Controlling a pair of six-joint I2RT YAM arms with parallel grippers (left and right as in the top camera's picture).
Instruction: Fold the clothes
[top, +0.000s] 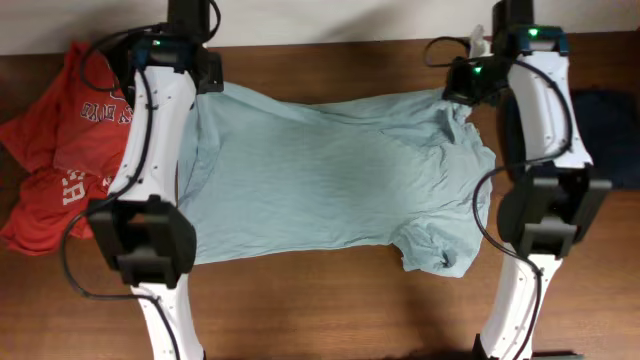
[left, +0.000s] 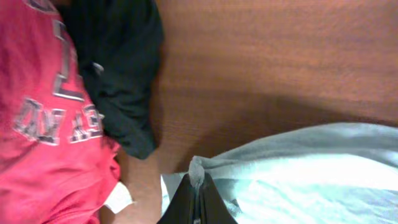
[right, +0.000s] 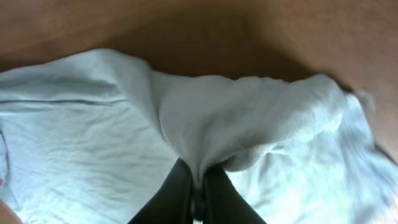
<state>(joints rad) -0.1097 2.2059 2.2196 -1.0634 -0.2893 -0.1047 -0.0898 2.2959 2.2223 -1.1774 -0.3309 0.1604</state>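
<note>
Near sleeve (top: 432, 250) at 5 o'clock is lying crumpled and is probably going to fold in creased. Pale T-shirt (top: 320, 180) is lying spread mid-desk (top: 330, 310). At its far edge, left jaws (11 o'clock) and right jaws (1 o'clock) are each pinching cloth. The left bite is looking thin, so it may be slipping under pull.

The overhead view looks straight down from high on the brown wooden table (top: 330, 310). Each wrist view sits close above its far edge, angled downward. All three share the pale grey-blue cotton T-shirt (top: 320, 180).
</note>
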